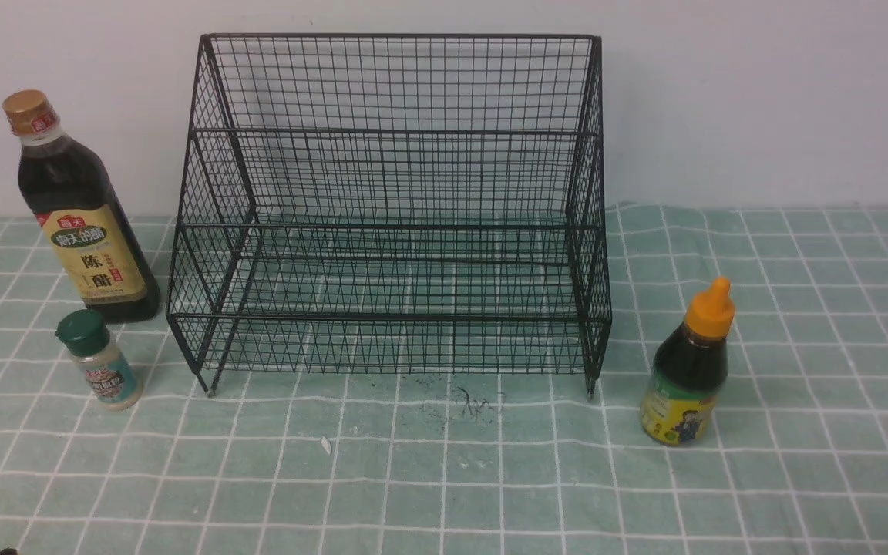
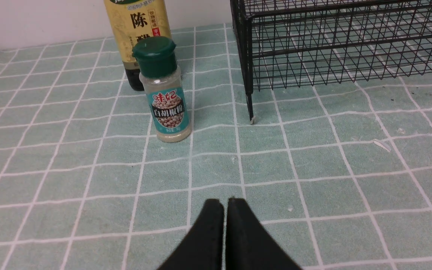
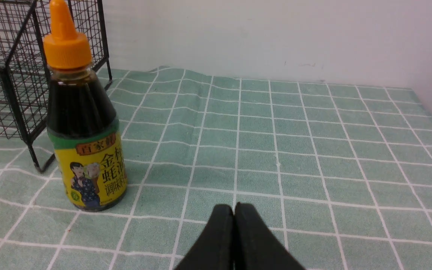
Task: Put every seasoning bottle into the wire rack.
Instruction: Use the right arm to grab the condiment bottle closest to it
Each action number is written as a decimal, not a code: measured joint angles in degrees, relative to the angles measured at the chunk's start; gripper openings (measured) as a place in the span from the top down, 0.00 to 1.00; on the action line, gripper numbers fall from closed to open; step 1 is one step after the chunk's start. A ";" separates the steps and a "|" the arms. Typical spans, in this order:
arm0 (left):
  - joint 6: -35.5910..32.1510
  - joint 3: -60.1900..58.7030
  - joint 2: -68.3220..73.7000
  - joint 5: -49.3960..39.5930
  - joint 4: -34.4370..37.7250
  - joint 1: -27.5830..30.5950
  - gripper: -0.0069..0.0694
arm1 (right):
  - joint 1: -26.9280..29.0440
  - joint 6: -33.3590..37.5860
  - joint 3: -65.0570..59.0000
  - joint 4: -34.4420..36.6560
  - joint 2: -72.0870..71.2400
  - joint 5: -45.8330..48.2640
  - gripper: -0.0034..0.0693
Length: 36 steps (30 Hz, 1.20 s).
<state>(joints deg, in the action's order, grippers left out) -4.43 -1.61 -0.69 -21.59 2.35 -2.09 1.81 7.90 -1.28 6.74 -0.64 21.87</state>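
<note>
The black wire rack stands in the middle at the back, both tiers holding nothing. Left of it stands the tall dark vinegar bottle with a gold cap, and in front of that the small green-capped shaker. The dark squeeze bottle with an orange nozzle stands right of the rack. My left gripper is shut and holds nothing, low over the cloth well short of the shaker. My right gripper is shut too, near the squeeze bottle but apart from it.
A green cloth with a white grid covers the table. A white wall rises right behind the rack. Dark specks and a small white scrap lie on the cloth in front of the rack.
</note>
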 joint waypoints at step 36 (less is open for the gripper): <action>0.00 0.00 0.00 0.00 0.00 0.00 0.92 | 0.00 -12.98 -0.30 38.58 0.00 -15.56 0.97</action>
<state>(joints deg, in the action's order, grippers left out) -4.43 -1.61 -0.69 -21.59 2.35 -2.09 1.81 -5.08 -1.58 45.33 -0.64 6.31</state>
